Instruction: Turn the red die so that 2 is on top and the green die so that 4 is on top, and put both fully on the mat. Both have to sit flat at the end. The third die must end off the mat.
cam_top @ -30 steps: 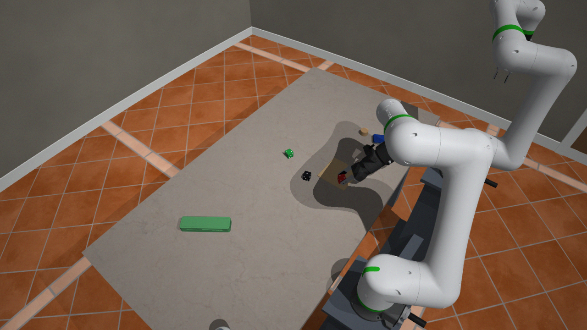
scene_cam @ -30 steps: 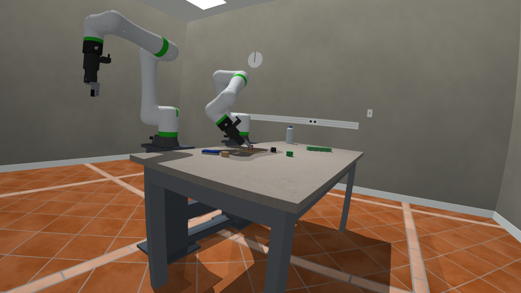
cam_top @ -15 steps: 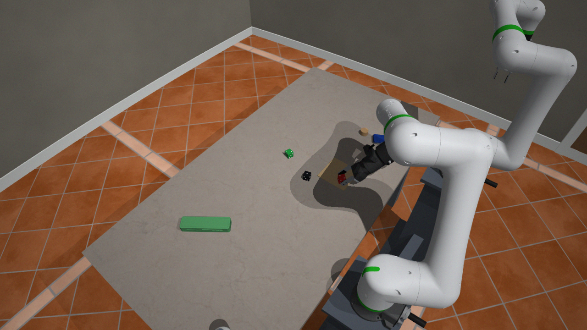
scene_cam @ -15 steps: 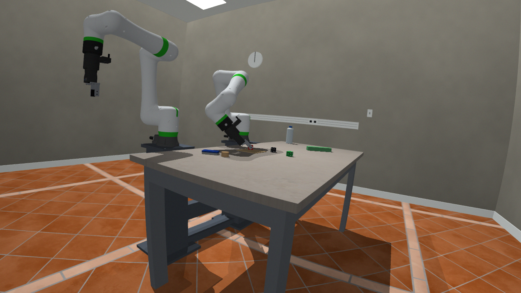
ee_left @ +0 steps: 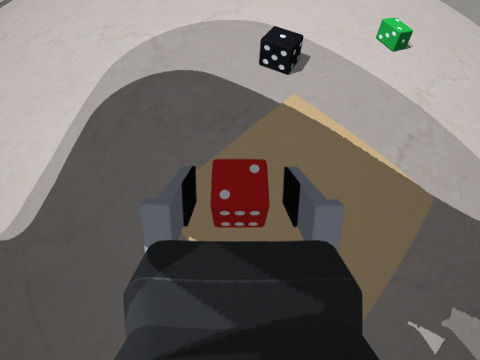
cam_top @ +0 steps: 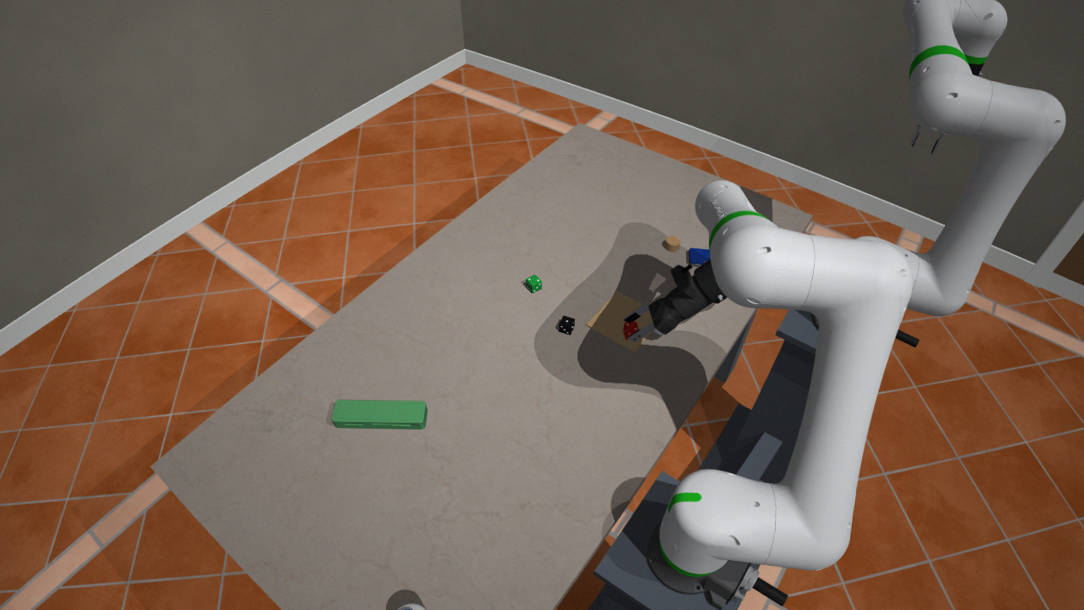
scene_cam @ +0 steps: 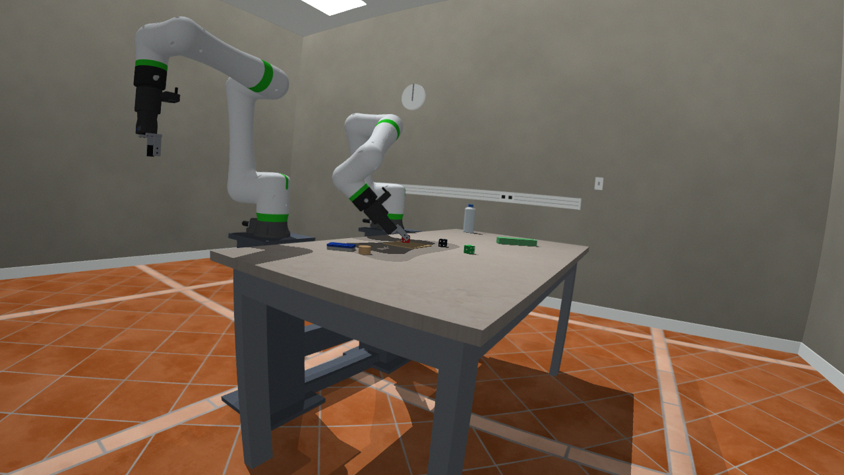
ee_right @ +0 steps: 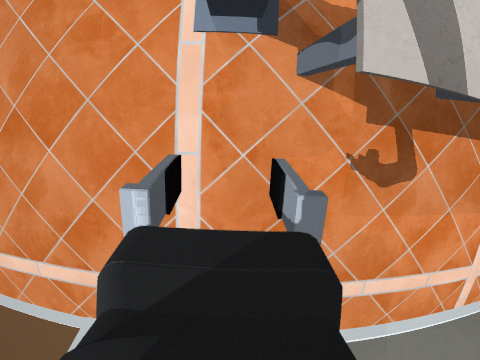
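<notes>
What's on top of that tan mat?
The red die is on the mat, two pips on its upper face. The left gripper hides part of the mat, so anything there can't be seen.
</notes>
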